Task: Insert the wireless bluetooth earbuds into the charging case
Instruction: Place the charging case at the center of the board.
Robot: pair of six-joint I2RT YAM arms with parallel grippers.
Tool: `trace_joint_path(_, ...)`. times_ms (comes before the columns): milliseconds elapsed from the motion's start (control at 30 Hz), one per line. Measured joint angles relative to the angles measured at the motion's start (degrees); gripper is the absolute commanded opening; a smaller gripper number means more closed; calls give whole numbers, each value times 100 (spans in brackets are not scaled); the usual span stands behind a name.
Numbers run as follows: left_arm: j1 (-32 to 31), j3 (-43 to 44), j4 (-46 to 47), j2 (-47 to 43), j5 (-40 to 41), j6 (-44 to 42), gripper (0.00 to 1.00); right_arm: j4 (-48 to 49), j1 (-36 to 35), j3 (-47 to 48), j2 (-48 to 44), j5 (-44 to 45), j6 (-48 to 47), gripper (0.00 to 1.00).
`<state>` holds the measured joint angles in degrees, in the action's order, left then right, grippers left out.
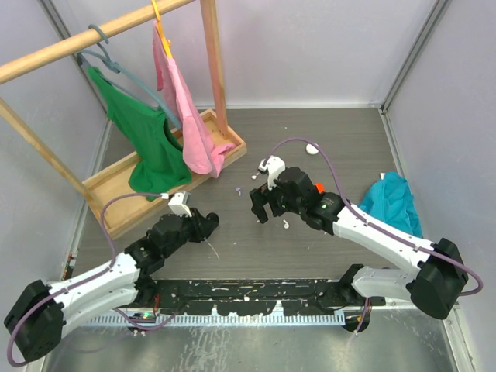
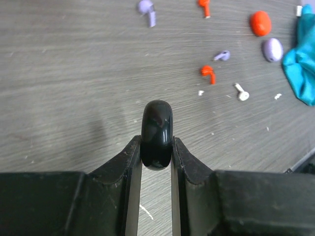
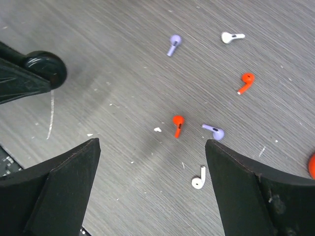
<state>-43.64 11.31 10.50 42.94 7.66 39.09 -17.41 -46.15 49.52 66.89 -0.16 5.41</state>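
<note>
My left gripper (image 2: 157,143) is shut on a glossy black round charging case (image 2: 157,132), held edge-on just above the grey wood-grain table. In the right wrist view that case (image 3: 47,69) shows at the upper left. My right gripper (image 3: 152,143) hangs open over loose earbuds with nothing between its fingers: a red one (image 3: 177,124), a lilac one (image 3: 215,131) and a white one (image 3: 199,179) lie close below it. Farther off lie another lilac bud (image 3: 173,43), a white bud (image 3: 230,37) and a red bud (image 3: 246,81). From above, both grippers (image 1: 211,220) (image 1: 258,211) face each other mid-table.
A red round case (image 2: 260,23) and a lilac round case (image 2: 272,49) lie near a teal cloth (image 1: 391,201) on the right. A white case (image 1: 311,149) sits at the back. A wooden clothes rack (image 1: 213,70) with a green shirt (image 1: 147,143) and pink garment stands back left.
</note>
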Motion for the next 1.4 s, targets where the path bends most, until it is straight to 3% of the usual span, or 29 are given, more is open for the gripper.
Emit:
trace_joint_path(433, 726, 175, 52, 1797, -11, 1123, 16, 348, 79, -522, 52, 837, 393, 93)
trace_joint_path(700, 1036, 518, 378, 2555, -243, 1572, 35, 387, 157, -643, 127, 909, 514, 93)
trace_joint_path(933, 1060, 522, -208, 2146, -114, 1860, 56, 417, 195, -643, 127, 911, 544, 93)
trace_joint_path(1400, 1113, 516, -2459, 291, 481, 1700, 78, -107, 730, -623, 125, 1016, 861, 95)
